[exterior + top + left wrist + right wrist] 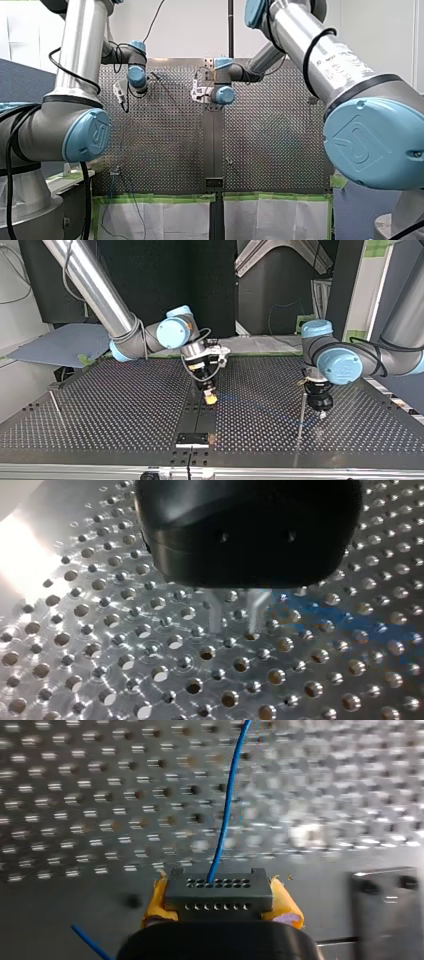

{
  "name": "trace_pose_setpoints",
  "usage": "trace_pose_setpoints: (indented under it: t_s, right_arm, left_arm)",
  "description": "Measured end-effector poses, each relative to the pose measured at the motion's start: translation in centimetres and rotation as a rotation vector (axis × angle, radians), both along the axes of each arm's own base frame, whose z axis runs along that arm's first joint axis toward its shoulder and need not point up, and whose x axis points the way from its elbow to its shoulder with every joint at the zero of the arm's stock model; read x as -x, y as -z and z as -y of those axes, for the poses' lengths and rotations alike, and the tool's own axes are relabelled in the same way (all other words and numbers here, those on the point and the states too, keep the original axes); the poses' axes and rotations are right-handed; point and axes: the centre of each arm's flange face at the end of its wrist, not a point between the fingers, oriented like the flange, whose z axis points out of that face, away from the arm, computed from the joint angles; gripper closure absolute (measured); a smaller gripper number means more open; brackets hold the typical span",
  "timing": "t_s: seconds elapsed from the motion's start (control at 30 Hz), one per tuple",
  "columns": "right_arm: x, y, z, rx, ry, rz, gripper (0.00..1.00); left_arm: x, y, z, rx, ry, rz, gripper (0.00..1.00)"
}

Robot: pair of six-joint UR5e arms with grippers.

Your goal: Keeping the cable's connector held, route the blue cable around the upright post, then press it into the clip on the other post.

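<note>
In the right wrist view my right gripper point(218, 912) is shut on the dark grey connector point(218, 892), a yellow pad on each side. The blue cable point(227, 805) leaves the connector and runs ahead over the table. The top view shows that gripper point(211, 399) low over the table's middle, with the cable point(260, 407) faintly stretching toward a thin upright post point(301, 412). My left gripper point(321, 414) hangs just beside that post. In the left wrist view its two metal fingers point(215, 615) stand slightly apart with nothing between them, and the blurred cable point(340, 617) lies beside them.
A black plate point(192, 439) is bolted near the table's front edge in the top view. A second thin rod point(55, 405) stands at that view's left. The front view shows green tape point(160, 197) along the near table edge.
</note>
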Motion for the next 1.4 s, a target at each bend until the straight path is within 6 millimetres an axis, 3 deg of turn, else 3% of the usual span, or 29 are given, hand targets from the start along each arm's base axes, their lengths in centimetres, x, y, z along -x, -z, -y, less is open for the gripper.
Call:
trace_pose_setpoints:
  t_s: [0.03, 0.23, 0.6, 1.13, 1.4]
  right_arm:
    - [0.0, 0.6, 0.0, -0.007, 0.001, -0.006, 1.0]
    - [0.1, 3.5, -0.4, -0.041, 0.003, -0.037, 1.0]
    - [0.8, 8.7, -1.3, -0.099, 0.018, -0.107, 1.0]
    - [1.9, 17.2, -2.5, -0.187, 0.062, -0.198, 1.0]
    - [2.3, 21.5, -3.4, -0.219, 0.074, -0.232, 1.0]
  left_arm:
    - [0.1, 0.0, 0.0, 0.001, -0.002, -0.004, 0.01]
    - [0.2, 0.5, 0.3, 0.024, -0.006, -0.02, 0.01]
    - [-1.6, 4.5, 1.4, 0.075, 0.076, -0.054, 0.01]
    - [-2.3, 4.7, 1.0, 0.115, 0.109, -0.028, 0.01]
    - [-1.3, 5.2, 1.0, 0.092, 0.06, -0.095, 0.01]
